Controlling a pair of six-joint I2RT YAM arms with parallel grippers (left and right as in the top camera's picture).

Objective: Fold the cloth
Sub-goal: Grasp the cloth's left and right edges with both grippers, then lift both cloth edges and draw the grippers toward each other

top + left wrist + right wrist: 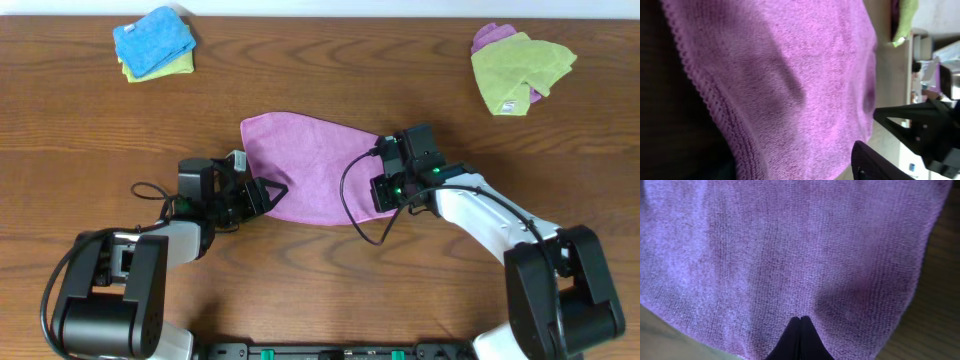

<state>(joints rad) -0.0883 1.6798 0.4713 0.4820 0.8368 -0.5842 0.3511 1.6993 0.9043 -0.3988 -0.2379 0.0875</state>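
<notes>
Well, from overhead the cloth (310, 165) lies spread at the middle of the table (320, 60). The left gripper (272, 190) is at its 8 o'clock corner and the right gripper (388, 172) on its 3 o'clock edge. There is a white piece (240, 158) by the left gripper, but it is too small to tell what it is. At 11 o'clock a blue cloth (152, 35) sits on a green cloth (180, 66). At 1 o'clock a second green cloth (520, 65) covers most of a purple rag (487, 36), and its white label (508, 107) can't be read.

From the left wrist, the cloth fills the middle of the frame, blurred, with its stitched hem at 9 o'clock. The fingers (920, 131) stand apart at 4 o'clock, holding nothing.

From the right wrist, the fingers (800, 335) are pressed together at 6 o'clock, pinching the cloth, and creases run to the tips. The frame cuts off the cloth's far edges.
</notes>
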